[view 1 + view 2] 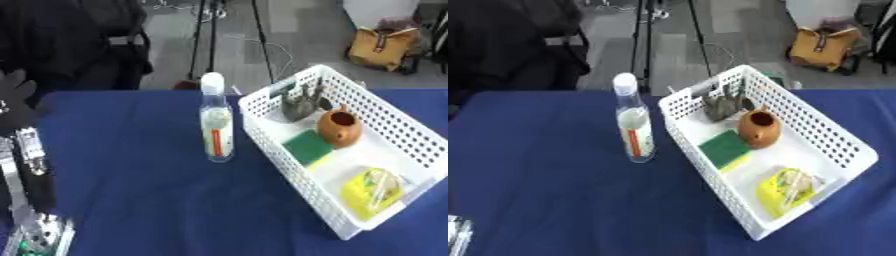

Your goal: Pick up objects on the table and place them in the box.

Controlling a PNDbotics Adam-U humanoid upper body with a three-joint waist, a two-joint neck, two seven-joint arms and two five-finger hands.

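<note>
Nearly done: box (pixel 395 131) already holds a brown pot (pixel 339 128), green sponge (pixel 307 147), yellow pack (pixel 374 191) and a grey thing (pixel 298 106), only the bottle (pixel 215 125) stands on the blue surface (pixel 140 175) just left of it, left robot hand (pixel 16 100) spread at the left edge, gripping nothing, right one out of sight.

A matt blue cloth (pixel 140 200) is spread over the table. The box (pixel 289 175) is moulded of perforated white plastic. The bottle (pixel 216 125) is formed of clear, glossy plastic. A glazed-looking sheen is shown by the brown pot (pixel 339 128).
</note>
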